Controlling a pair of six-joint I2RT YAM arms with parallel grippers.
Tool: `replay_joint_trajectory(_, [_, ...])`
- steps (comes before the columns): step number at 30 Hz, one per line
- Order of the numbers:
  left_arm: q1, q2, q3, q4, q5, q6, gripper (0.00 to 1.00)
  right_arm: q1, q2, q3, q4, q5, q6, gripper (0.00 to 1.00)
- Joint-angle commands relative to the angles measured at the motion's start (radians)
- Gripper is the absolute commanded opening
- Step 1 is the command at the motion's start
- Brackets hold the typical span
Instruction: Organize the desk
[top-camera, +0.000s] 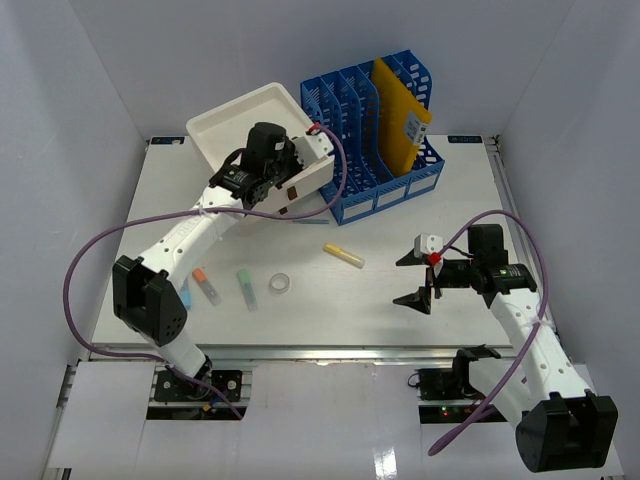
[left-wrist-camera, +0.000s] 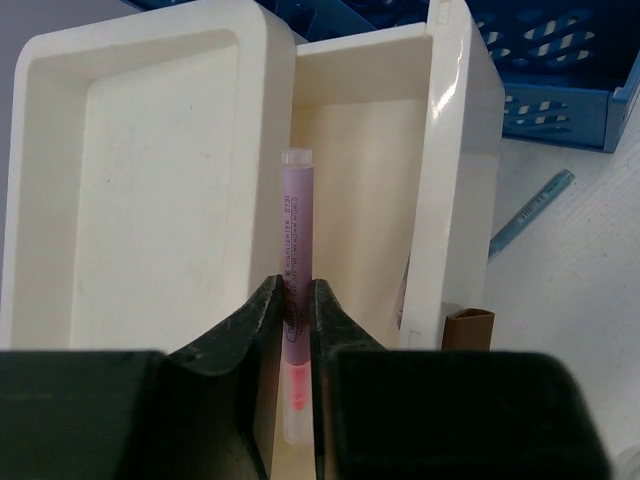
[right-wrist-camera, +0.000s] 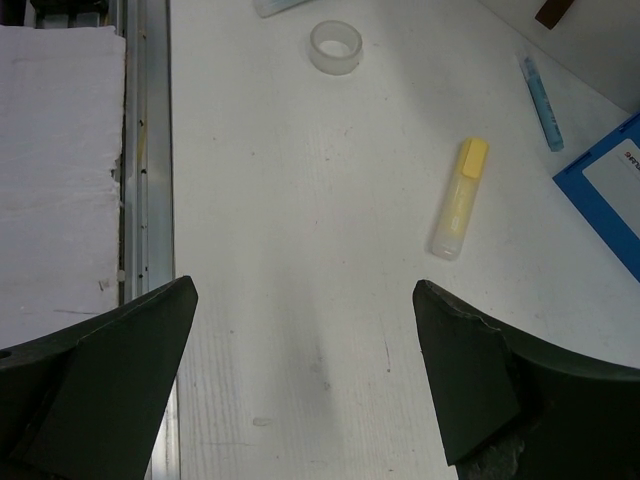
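The left hand (left-wrist-camera: 297, 292) pinches a pink marker (left-wrist-camera: 297, 215) between its 2 dark fingers (left-wrist-camera: 262, 320). The marker points straight out ahead of the fingertips, and its rear part is partly hidden between the fingers. Ahead of this hand and to its left is a white tray (left-wrist-camera: 150, 200), cut off at the edge of the wrist view. To the hand's right rises the wall of a white drawer box (left-wrist-camera: 447, 180). The marker sits over the gap between the 2, and whether it touches either cannot be told. A small brown piece (left-wrist-camera: 468, 325) sits at the near foot of that wall, and what it is stays unclear. In the top view the left wrist covers this hand and the marker.

The right hand (right-wrist-camera: 305, 295) is spread wide, with nothing between its fingers, above the tabletop (right-wrist-camera: 280, 200), which lies under both hands. Ahead of it and to its right lies a yellow highlighter (right-wrist-camera: 458, 198). Farther ahead is a clear tape ring (right-wrist-camera: 335, 47). Far to its right a blue pen (right-wrist-camera: 541, 88) lies near a corner of the blue file rack (right-wrist-camera: 605, 190), mostly cut off there. To this hand's left runs the metal rail (right-wrist-camera: 150, 150).

Well behind the left hand, by that arm's elbow, lie a green-capped marker (top-camera: 246, 288) and an orange-capped marker (top-camera: 205, 286). A blue-tipped thing (top-camera: 186, 296) beside them is half hidden by the arm.
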Motion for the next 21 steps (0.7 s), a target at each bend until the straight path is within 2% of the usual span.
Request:
replay_joint_trajectory(1, [0.012, -0.070, -0.088, 0.088, 0.024, -0.032, 0.32, -0.003, -0.038, -0.033, 0.013, -0.042, -0.066, 0.96])
replay_joint_trajectory(8, [0.012, -0.094, -0.080, 0.110, -0.018, -0.102, 0.56, 0.027, -0.047, -0.020, -0.066, 0.030, -0.266, 0.96])
replay_joint_trajectory(13, [0.012, -0.169, -0.075, 0.106, 0.011, -0.198, 0.64, 0.094, 0.004, 0.052, -0.061, 0.109, -0.350, 0.98])
replay_joint_trajectory(16, [0.013, -0.331, -0.134, 0.106, 0.068, -0.319, 0.70, 0.203, 0.067, 0.091, 0.082, 0.238, -0.287, 0.98])
replay_joint_trajectory(19, [0.012, -0.512, -0.246, 0.120, 0.191, -0.525, 0.76, 0.399, 0.125, 0.091, 0.237, 0.428, -0.223, 0.97])
replay_joint_trajectory(21, [0.013, -0.653, -0.356, 0.135, 0.247, -0.644, 0.80, 0.457, 0.239, 0.153, 0.288, 0.513, -0.169, 0.92])
